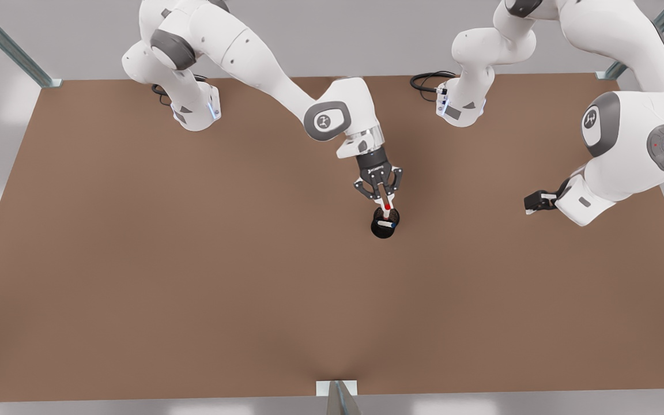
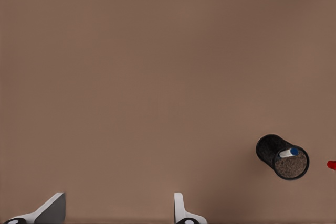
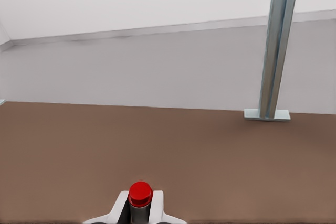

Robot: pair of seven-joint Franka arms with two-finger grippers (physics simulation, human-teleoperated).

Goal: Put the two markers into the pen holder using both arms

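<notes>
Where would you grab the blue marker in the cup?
Grip the blue marker by its blue end, from above: the pen holder's wall hides the rest. The right gripper holds the red marker just over it; the left gripper waits open at the front view's right.

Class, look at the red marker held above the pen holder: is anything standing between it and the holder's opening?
Nothing visible blocks it. The right claw holds the red marker just over the pen holder, whose mouth is open; the blue marker already leans inside. The left claw waits, open, to the front view's right.
</notes>
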